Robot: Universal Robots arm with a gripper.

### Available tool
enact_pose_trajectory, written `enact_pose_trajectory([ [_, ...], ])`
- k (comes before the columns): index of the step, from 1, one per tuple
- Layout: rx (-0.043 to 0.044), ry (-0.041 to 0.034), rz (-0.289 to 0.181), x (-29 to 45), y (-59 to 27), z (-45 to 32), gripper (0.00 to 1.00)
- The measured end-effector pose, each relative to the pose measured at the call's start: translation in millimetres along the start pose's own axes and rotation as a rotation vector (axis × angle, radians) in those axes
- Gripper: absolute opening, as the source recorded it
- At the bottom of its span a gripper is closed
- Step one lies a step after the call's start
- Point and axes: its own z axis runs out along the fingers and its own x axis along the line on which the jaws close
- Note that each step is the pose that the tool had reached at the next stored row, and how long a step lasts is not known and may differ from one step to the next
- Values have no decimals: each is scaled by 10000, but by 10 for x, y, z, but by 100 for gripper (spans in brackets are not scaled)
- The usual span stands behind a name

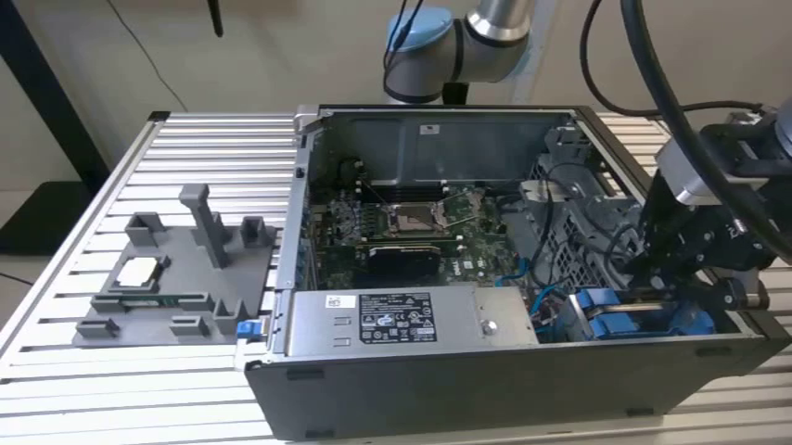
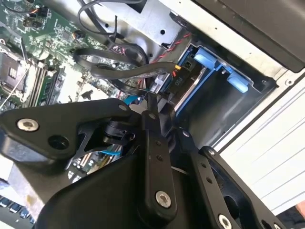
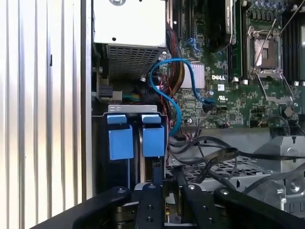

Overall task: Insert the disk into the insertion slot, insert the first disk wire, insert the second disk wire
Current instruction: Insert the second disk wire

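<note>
- case [image 1: 495, 389]: open dark computer tower lying on a slatted metal table [image 1: 74, 389]; all places below are taken from the power supply.
- power supply [image 1: 396, 320]: grey labelled box along the near wall of the case; its vented end shows in the first wrist view [image 3: 131, 59].
- motherboard [image 1: 409, 222]: green board just behind the power supply, bare cpu socket in its middle; seen in both wrist views [image 3: 228, 86] [image 2: 43, 62].
- slot [image 3: 126, 109]: grey metal drive bay just beside the power supply, on the exterior view's right, in the corner of the case.
- disk [image 2: 190, 88]: silver-grey, in a blue carrier, seated in the slot beside the power supply; its blue tabs stand at the bay mouth in the exterior view [image 1: 615, 324] and in the first wrist view [image 3: 153, 140]. no second carrier sits touching it, on the side nearer the case wall.
- wires [image 2: 124, 67]: black flat cables looping from the motherboard toward the disk's end; a black plug [image 2: 174, 81] lies at the disk's edge. a thin blue cable [image 3: 164, 81] curls between the power supply and the slot.
- gripper [image 1: 656, 278]: black linkage claw on the arm [image 1: 477, 32], hanging over the slot, on the exterior view's right of the power supply; its tip is just beside the black plug [image 2: 159, 109], close over the disk's end [image 3: 167, 183]. the claw is part open; whether it is pinching a wire: cannot tell.
- fixture [image 1: 173, 278]: grey moulded tray on the table, outside the case, well apart from the power supply on the exterior view's left.
</note>
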Motion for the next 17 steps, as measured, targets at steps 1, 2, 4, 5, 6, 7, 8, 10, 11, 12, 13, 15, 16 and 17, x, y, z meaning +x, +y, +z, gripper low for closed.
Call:
enact_pose_trajectory([
  [1,-7,-11,1,0,-1,-2,24],
  [2,-16,-10,1,-1,-4,-3,24],
  [4,-26,-8,5,-1,-10,-4,24],
  [5,-28,-8,6,-1,-11,-5,24],
  [6,-29,-8,7,0,-11,-5,24],
  [7,-31,-10,9,0,-11,-4,24],
  [8,-32,-17,9,0,-12,-5,24],
  [10,-30,-24,18,1,-13,2,24],
  [11,-33,-25,29,3,-14,8,24],
  [12,-40,-26,43,4,-14,13,21],
  [13,-47,-26,54,5,-16,18,21],
  [15,-56,-27,74,8,-20,29,16],
  [16,-59,-29,84,9,-23,35,16],
  [17,-65,-28,97,10,-26,38,16],
])
